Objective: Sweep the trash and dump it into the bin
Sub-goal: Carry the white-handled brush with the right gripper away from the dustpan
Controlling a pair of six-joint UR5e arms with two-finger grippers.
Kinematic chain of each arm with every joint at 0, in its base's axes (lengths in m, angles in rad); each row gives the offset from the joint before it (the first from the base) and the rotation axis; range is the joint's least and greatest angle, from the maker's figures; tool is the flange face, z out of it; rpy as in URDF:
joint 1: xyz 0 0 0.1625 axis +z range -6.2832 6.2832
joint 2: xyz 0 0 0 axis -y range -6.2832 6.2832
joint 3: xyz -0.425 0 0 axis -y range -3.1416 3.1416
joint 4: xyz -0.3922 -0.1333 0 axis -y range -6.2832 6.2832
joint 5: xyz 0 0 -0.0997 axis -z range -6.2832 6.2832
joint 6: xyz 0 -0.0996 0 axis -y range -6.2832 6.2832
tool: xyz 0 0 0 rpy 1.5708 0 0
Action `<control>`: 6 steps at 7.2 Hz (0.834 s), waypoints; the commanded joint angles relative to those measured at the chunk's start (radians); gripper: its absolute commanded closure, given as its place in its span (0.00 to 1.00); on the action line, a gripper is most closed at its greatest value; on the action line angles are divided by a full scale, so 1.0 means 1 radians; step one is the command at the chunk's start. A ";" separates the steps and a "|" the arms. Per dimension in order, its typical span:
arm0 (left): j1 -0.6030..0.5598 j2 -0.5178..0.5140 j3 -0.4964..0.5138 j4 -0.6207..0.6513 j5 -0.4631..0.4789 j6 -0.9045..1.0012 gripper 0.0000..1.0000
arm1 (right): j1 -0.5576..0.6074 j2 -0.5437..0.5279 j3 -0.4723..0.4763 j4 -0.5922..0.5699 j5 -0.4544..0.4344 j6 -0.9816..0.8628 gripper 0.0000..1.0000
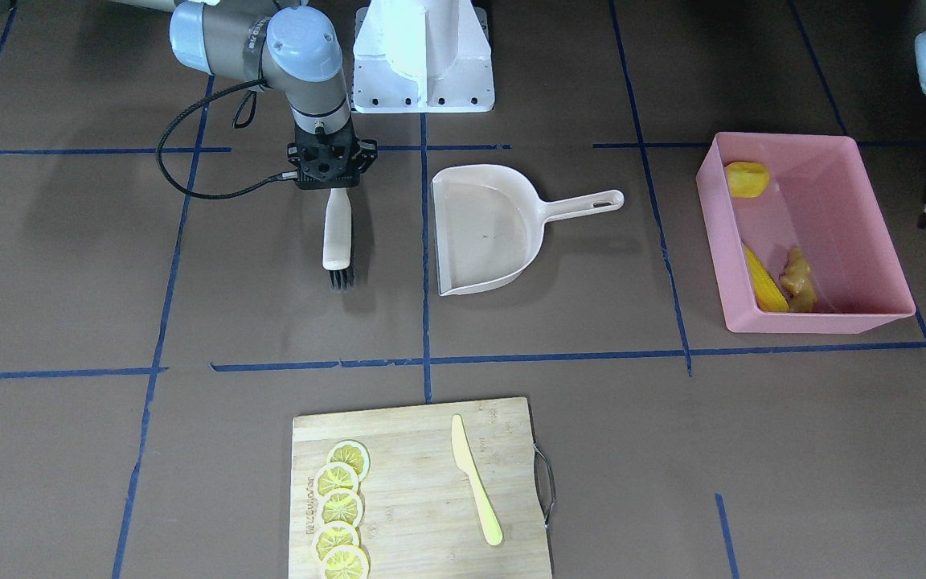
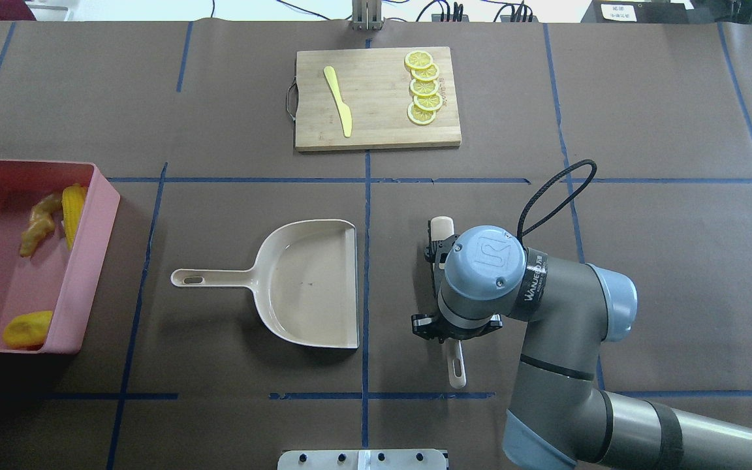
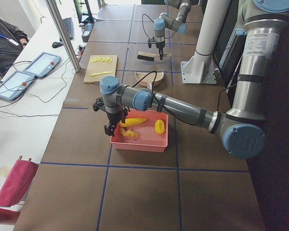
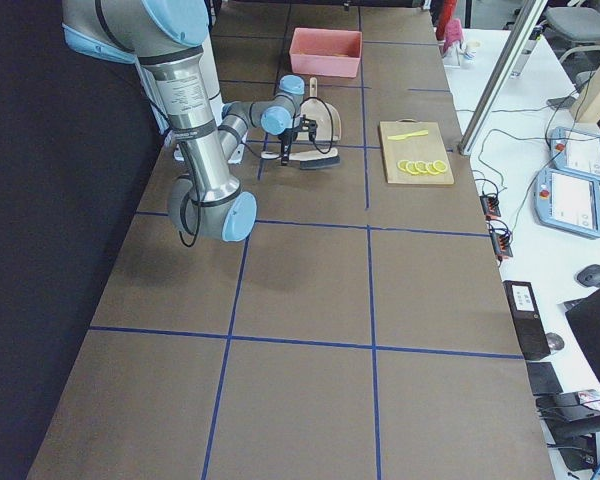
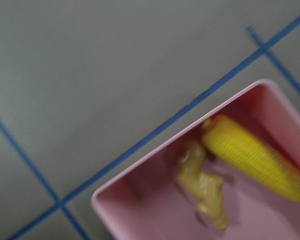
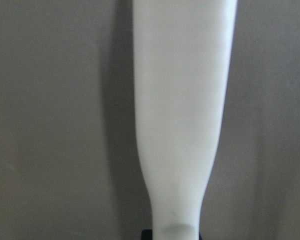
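Three trash pieces [image 2: 74,212] lie in the bin [image 2: 92,261] at the empty dustpan's [image 2: 314,287] 9 o'clock overhead, so the right gripper [image 1: 332,178] holding the brush [image 2: 442,230] at its 3 o'clock, jaws hidden as are the left gripper's [image 3: 109,127], should probably open, then lift straight up, leaving the brush flat.

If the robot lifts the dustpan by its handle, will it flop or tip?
Probably no flop: the dustpan looks like hard moulded plastic. It seems light, being thin-walled and empty. It might tilt, since the wide scoop hangs far from the slim handle.
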 commanded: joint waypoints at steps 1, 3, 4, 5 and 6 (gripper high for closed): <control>-0.154 0.079 0.154 -0.018 -0.094 0.005 0.00 | 0.078 -0.002 0.002 -0.006 0.023 -0.081 1.00; -0.164 0.087 0.144 -0.026 -0.080 0.007 0.00 | 0.202 -0.043 0.010 -0.006 0.099 -0.173 1.00; -0.164 0.088 0.143 -0.026 -0.079 0.008 0.00 | 0.273 -0.086 0.013 -0.001 0.127 -0.268 1.00; -0.164 0.089 0.143 -0.026 -0.079 0.010 0.00 | 0.336 -0.127 0.014 0.002 0.144 -0.346 0.99; -0.163 0.102 0.135 -0.032 -0.079 0.010 0.00 | 0.374 -0.190 0.034 0.003 0.143 -0.397 0.99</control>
